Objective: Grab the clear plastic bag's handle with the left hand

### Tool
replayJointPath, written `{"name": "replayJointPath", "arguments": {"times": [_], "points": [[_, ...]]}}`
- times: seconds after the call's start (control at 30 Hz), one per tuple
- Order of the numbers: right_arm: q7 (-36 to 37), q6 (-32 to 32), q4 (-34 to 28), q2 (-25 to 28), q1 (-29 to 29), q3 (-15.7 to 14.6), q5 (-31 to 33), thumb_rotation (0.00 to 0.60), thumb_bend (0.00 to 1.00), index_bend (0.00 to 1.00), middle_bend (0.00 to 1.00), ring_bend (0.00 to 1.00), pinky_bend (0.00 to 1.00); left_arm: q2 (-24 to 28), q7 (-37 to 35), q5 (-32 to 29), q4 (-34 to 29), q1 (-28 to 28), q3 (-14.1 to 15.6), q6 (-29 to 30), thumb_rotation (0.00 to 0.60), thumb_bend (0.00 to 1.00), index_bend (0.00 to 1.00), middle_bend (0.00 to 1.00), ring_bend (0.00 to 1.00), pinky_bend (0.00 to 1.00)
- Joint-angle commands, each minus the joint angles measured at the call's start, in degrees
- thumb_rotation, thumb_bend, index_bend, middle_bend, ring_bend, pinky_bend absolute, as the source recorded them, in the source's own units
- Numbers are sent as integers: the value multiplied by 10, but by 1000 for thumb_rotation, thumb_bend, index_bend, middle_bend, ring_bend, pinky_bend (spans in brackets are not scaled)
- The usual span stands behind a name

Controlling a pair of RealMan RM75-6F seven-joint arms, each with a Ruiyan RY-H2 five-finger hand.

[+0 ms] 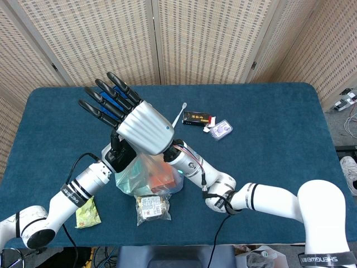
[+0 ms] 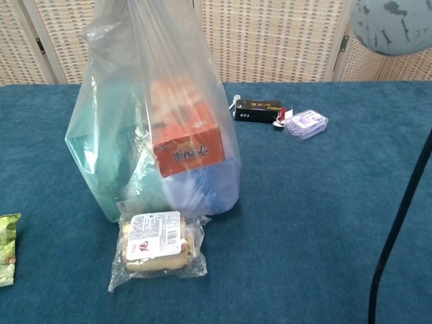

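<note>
White arm segments with black bands and cables; right hand (image 1: 139, 128) has silver back, black fingers (image 1: 103, 100).

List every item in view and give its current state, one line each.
clear plastic bag: upright on the table, filled, top pulled up.
orange box: inside the bag, tilted.
left hand: at the bag's top, grip hidden.
right hand: raised above the bag, fingers spread, holding nothing.
wrapped sandwich: lying against the bag's front, sealed.
green packet: lying flat.
black box: lying flat.
</note>
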Motion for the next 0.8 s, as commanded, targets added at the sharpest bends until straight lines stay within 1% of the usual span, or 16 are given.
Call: {"name": "replayJointPath", "arguments": {"times": [0.03, 0.23, 0.5, 0.6, 0.8], "points": [[-2, -1, -1, -3, 4, 4, 3, 600, 262, 0, 102, 0, 12, -2, 5, -3, -3, -1, -2, -7, 0, 210, 256, 250, 258, 180], [-13, -5, -12, -1, 5, 0, 2, 600, 262, 0, 102, 0, 12, -10, 27, -21, 2, -5, -8, -16, 0, 209, 256, 250, 258, 180], [-38, -22, -65, 32, -14, -11, 14, 600, 260, 0, 91, 0, 11, -17, 59, -58, 3, 2, -22, -13, 0, 210, 250, 250, 258, 195], [-54, -28, -87, 46, -22, -15, 19, 600, 228, 0, 81, 0, 5, -16, 66, -64, 2, 5, -27, -16, 0, 210, 244, 250, 258, 194], [-81, -34, -131, 77, -42, -23, 27, 600, 108, 0, 59, 0, 0, -15, 67, -79, 8, 10, -43, -26, 0, 209, 243, 250, 257, 194]]}}
